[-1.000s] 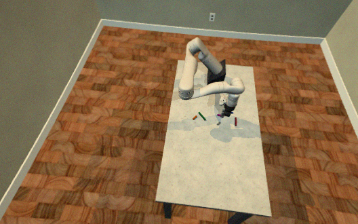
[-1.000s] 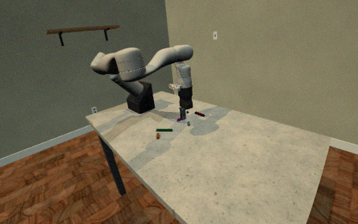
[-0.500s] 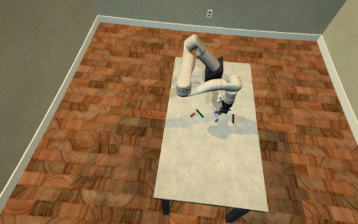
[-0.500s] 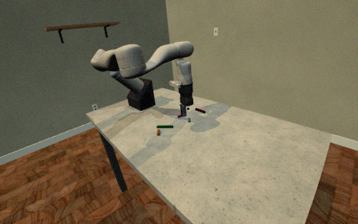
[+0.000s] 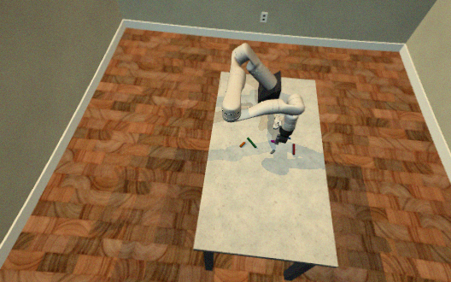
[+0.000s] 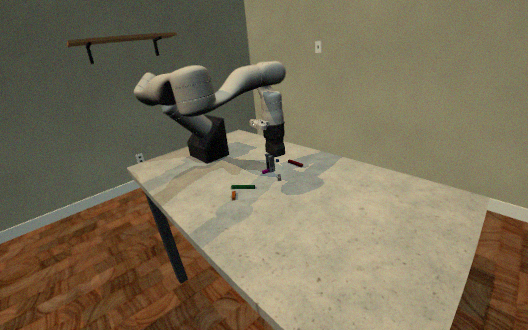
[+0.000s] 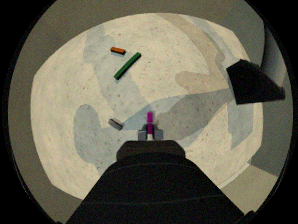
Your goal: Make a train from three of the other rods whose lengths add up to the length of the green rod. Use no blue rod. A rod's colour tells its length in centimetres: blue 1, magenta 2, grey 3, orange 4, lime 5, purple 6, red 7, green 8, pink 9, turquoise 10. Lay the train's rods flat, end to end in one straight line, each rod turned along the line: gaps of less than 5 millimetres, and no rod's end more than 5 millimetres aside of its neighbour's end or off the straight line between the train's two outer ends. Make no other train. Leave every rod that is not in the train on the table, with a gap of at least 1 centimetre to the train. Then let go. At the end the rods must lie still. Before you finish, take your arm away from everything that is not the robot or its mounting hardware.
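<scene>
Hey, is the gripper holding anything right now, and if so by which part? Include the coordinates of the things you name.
Purple rod [image 5: 272, 141] [image 6: 265, 171] [image 7: 150, 117], seemingly held near one end; its other end sticks out beyond the fingers.

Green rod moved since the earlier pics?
No. The green rod shows no visible shift against the table edges in the top and exterior views.
</scene>
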Tool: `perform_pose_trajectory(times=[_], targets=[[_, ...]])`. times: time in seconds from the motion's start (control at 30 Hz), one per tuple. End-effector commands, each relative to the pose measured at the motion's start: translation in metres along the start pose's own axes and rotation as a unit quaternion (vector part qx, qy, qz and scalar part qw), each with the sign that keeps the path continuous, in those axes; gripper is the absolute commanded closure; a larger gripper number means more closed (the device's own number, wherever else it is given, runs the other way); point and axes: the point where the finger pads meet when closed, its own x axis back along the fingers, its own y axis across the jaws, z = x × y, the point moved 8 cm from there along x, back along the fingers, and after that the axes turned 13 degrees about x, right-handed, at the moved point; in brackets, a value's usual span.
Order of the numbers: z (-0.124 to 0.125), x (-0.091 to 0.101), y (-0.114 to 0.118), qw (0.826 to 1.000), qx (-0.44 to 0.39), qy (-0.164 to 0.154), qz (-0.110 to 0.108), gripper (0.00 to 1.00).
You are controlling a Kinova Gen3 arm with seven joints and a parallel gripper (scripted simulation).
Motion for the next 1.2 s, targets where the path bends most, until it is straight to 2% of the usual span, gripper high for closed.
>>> perform_pose_trajectory(times=[0.0,0.23,0.27,0.33,0.37,0.5,0.53,0.6,0.63,0.7,0.73,1.17], targets=[[-0.0002,0.0008,-0.0004,1.000,0.000,0.000,0.001,0.76],[-0.0002,0.0008,-0.0004,1.000,0.000,0.000,0.001,0.76],[-0.0002,0.0008,-0.0004,1.000,0.000,0.000,0.001,0.70],[-0.0002,0.0008,-0.0004,1.000,0.000,0.000,0.001,0.70],[-0.0002,0.0008,-0.0004,1.000,0.000,0.000,0.001,0.64],[-0.0002,0.0008,-0.0004,1.000,0.000,0.000,0.001,0.64],[-0.0002,0.0008,-0.0004,1.000,0.000,0.000,0.001,0.58],[-0.0002,0.0008,-0.0004,1.000,0.000,0.000,0.001,0.58],[-0.0002,0.0008,-0.0004,1.000,0.000,0.000,0.001,0.52],[-0.0002,0.0008,-0.0004,1.000,0.000,0.000,0.001,0.52],[-0.0002,0.0008,-0.0004,1.000,0.000,0.000,0.001,0.46],[-0.0002,0.0015,-0.0004,1.000,0.000,0.000,0.001,0.46]])
